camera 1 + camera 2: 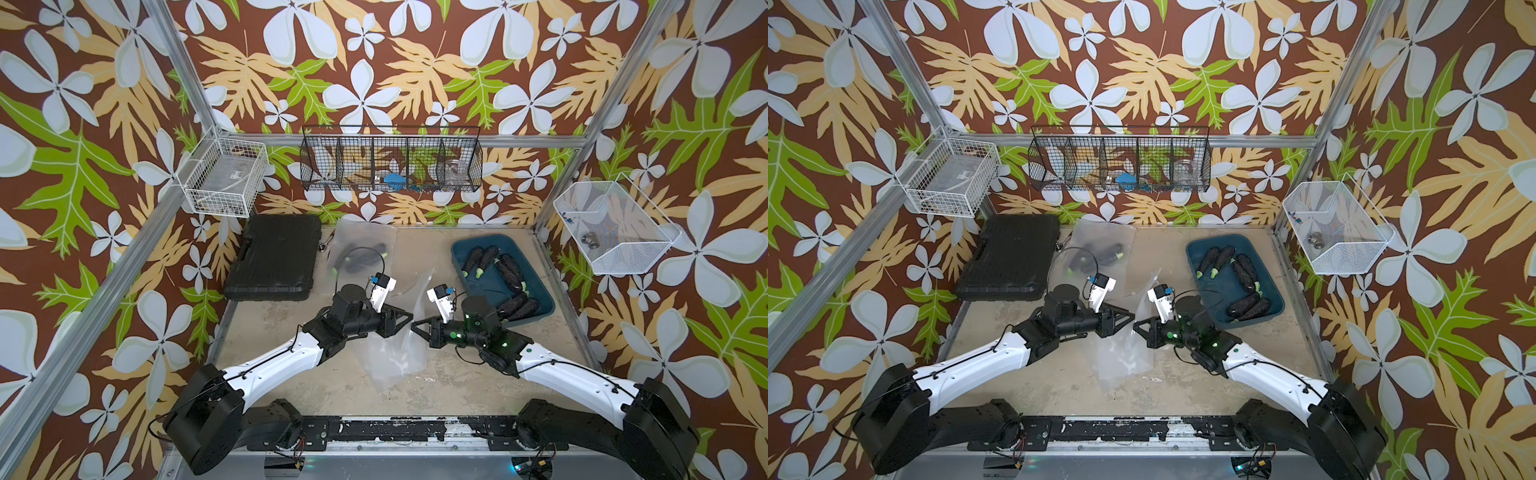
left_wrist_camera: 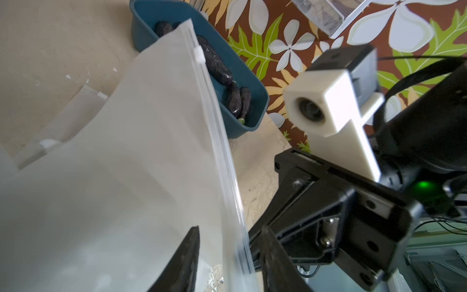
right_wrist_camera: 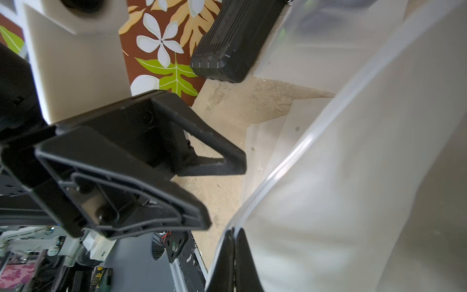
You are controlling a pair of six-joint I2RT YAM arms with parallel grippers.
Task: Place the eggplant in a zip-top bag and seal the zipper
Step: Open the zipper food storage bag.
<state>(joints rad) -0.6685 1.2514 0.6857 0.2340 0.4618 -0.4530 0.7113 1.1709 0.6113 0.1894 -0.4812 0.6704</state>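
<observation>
Frosted plastic, the zip-top bag (image 1: 399,349) hangs between the two arms near the middle of the table (image 1: 552,336), its zipper edge raised and its lower part sagging toward the surface. The right gripper (image 3: 234,242) has its fingers pressed together on the zipper edge, pinching it. The left gripper (image 2: 228,235) faces it from the other side with its fingers spread; the zipper strip runs through the gap between them, and no pad visibly presses on it. The white slider (image 2: 199,54) sits far up the strip, away from both grippers. The eggplants (image 1: 510,271) lie in a teal tray (image 1: 488,291) at the right rear, just behind the right arm. At the rear centre a second bag (image 1: 361,249) lies flat with dark eggplants inside, beside a black case (image 1: 274,257).
</observation>
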